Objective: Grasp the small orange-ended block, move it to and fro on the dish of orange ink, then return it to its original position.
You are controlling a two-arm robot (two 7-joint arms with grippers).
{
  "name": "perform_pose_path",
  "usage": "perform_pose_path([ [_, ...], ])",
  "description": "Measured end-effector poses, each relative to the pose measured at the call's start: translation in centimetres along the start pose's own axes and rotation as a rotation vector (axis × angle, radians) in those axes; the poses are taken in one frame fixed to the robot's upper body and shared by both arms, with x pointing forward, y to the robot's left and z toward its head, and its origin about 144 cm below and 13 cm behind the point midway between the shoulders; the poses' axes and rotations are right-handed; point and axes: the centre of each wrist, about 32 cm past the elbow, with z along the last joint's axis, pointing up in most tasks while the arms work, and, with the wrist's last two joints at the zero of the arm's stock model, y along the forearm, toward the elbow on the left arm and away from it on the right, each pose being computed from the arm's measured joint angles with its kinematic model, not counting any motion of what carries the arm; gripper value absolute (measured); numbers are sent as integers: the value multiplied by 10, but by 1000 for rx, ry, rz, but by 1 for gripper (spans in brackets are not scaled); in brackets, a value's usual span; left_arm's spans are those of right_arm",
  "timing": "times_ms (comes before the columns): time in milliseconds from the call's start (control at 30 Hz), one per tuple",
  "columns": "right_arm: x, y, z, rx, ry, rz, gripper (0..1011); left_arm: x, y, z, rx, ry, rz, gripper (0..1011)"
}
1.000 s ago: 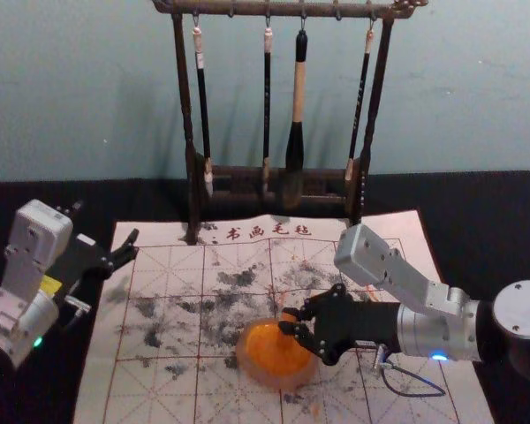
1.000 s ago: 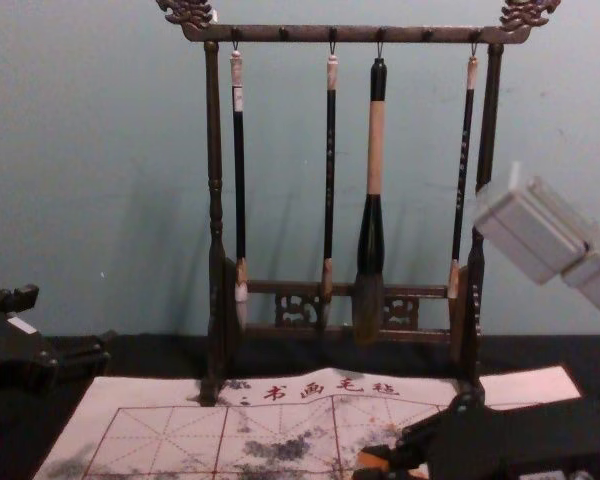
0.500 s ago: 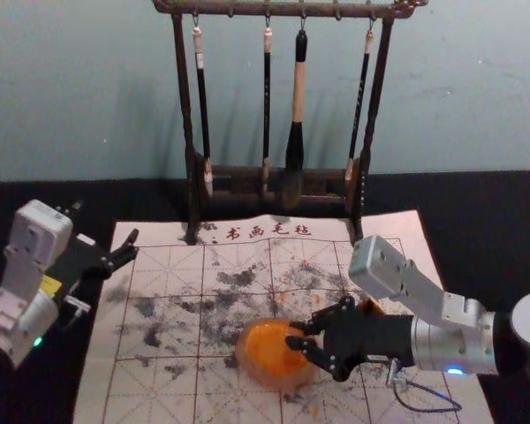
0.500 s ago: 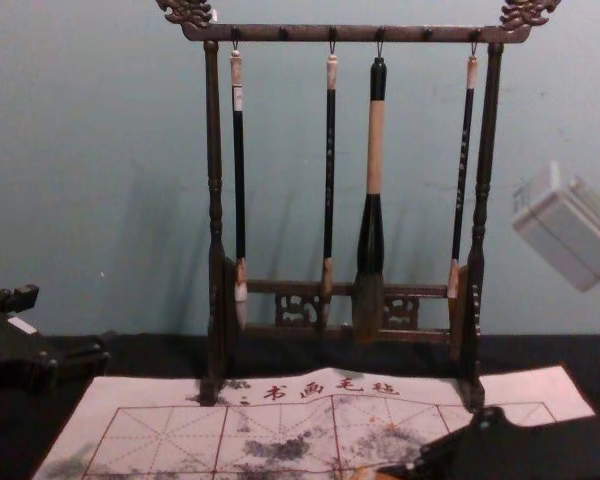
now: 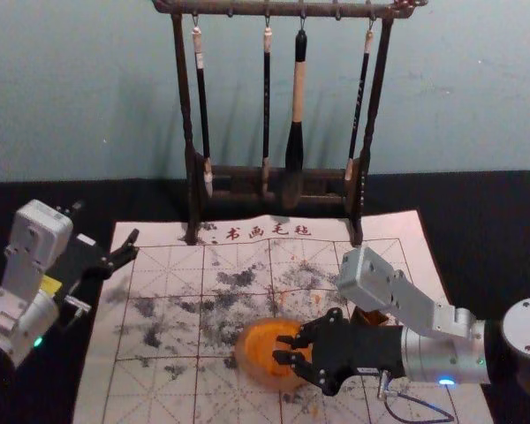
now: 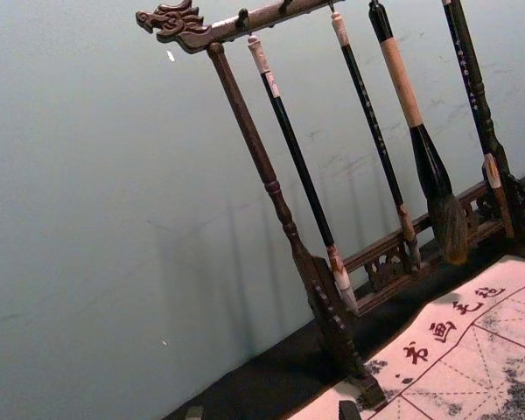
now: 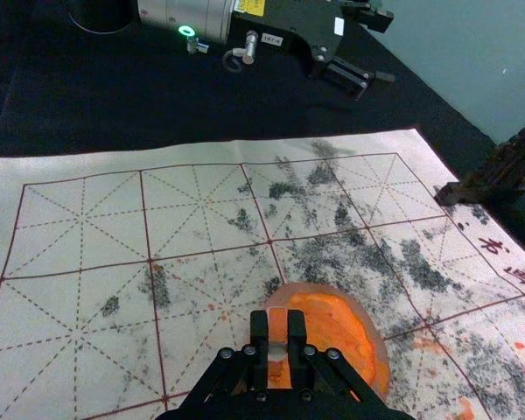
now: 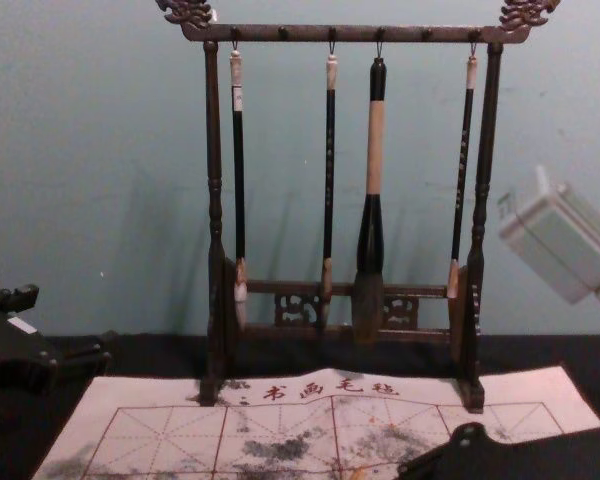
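My right gripper (image 5: 287,350) is over the dish of orange ink (image 5: 263,343) in the head view. In the right wrist view, my right gripper (image 7: 278,339) is shut on the small orange-ended block (image 7: 277,327), whose orange and grey parts show between the fingers. The block is above the ink dish (image 7: 367,343); whether it touches the ink cannot be told. My left gripper (image 5: 124,250) is parked, open, beside the mat's far left corner.
A dark wooden rack (image 5: 190,132) with several hanging brushes stands at the mat's far edge. The ink-stained gridded mat (image 5: 159,389) lies under the dish. A brown object (image 5: 369,316) sits partly behind the right arm.
Over the last second my right gripper first moved right and then back left, and it is now a little nearer the mat's front than at the start. The left arm has stayed still.
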Motion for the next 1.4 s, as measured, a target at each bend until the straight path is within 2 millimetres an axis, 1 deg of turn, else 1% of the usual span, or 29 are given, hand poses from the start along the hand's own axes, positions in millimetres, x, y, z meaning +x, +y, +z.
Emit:
perform_pose_path([
  [467, 8, 16, 4, -6, 2, -35, 91, 0, 0, 0, 0, 0, 0, 1002],
  [800, 17, 19, 4, -11, 12, -72, 91, 0, 0, 0, 0, 0, 0, 1001],
  [1100, 23, 15, 2, -19, 24, -96, 91, 0, 0, 0, 0, 0, 0, 1002],
  [1400, 24, 0, -1, -22, 32, -102, 91, 0, 0, 0, 0, 0, 0, 1001],
])
